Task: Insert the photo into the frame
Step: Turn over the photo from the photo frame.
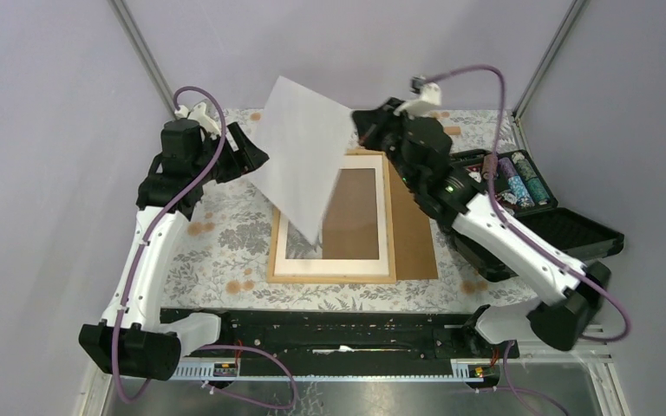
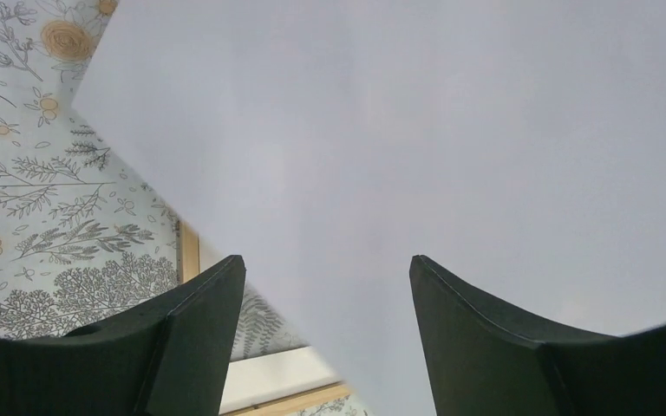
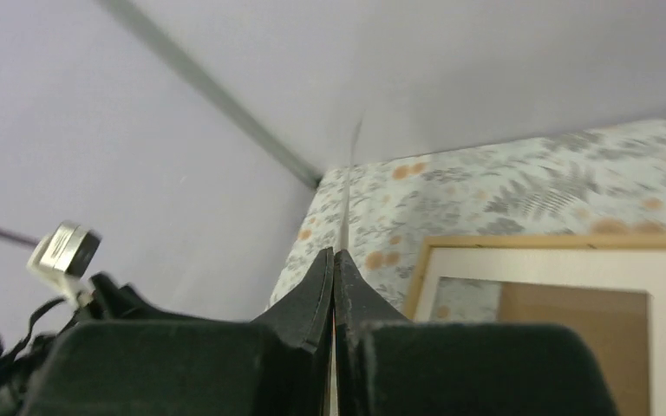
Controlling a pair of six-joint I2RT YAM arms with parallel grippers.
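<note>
Tilted photo (image 1: 299,156) held over the frame (image 1: 329,278)
The right gripper (image 3: 334,260) pinches its edge, white back showing; the left gripper (image 2: 328,269) gapes, gripping nothing. The frame lies flat on a floral tablecloth (image 1: 217,234) between lilac-grey walls (image 1: 43,104).

Pale lilac walls (image 1: 43,130), grey metal corner posts (image 1: 141,48), floral cloth (image 1: 217,251) covering the tabletop, soft even light

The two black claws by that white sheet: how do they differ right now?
The right gripper is shut, pinching the photo by its edge. The left gripper is open, jaws spread wide, gripping nothing. The right gripper alone holds the photo, tilted in the air over the frame with only a white side showing, while the left gripper merely faces it. Both are black, two-fingered and raised at the photo.
</note>
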